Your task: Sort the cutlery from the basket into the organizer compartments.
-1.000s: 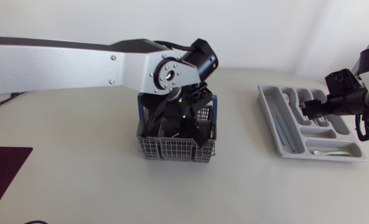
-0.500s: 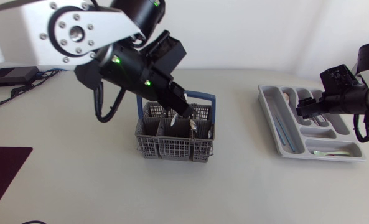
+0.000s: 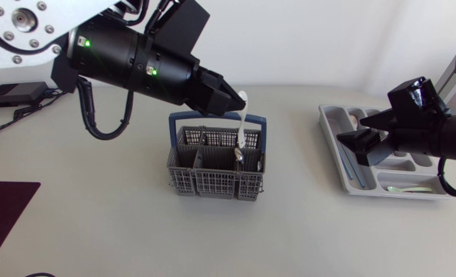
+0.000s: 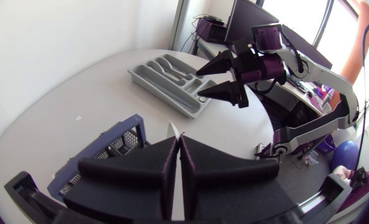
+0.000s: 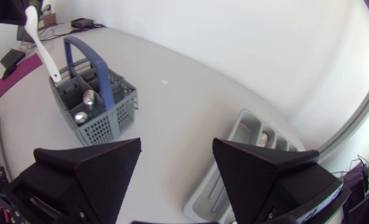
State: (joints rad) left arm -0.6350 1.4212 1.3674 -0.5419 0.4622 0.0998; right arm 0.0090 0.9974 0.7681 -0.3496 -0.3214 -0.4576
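— From above, where is our left gripper (image 3: 234, 101)?
— Raised over the back of the basket (image 3: 212, 185). It is clamped on the top end of a white utensil (image 3: 244, 125) that hangs toward the rear right compartment (whether its tip touches the basket we cannot tell).
— And our right gripper (image 3: 353, 132)?
— Above the organizer (image 3: 327, 119), at the side nearer the basket, fingers spread with nothing between them. A pale spoon (image 3: 401, 188) lies in the organizer's front compartment.
— What does our left wrist view give us?
— Both fingers pressed together, a white sliver poking out between their tips. The basket sits under them. The organizer lies well ahead, with our right gripper open above it.
— And the right wrist view?
— Our fingers stand wide apart over the bare table (image 5: 172, 93). Ahead of them the utensil stands slightly tilted over the basket's far corner, and metal spoons (image 5: 89, 97) show in the compartments.
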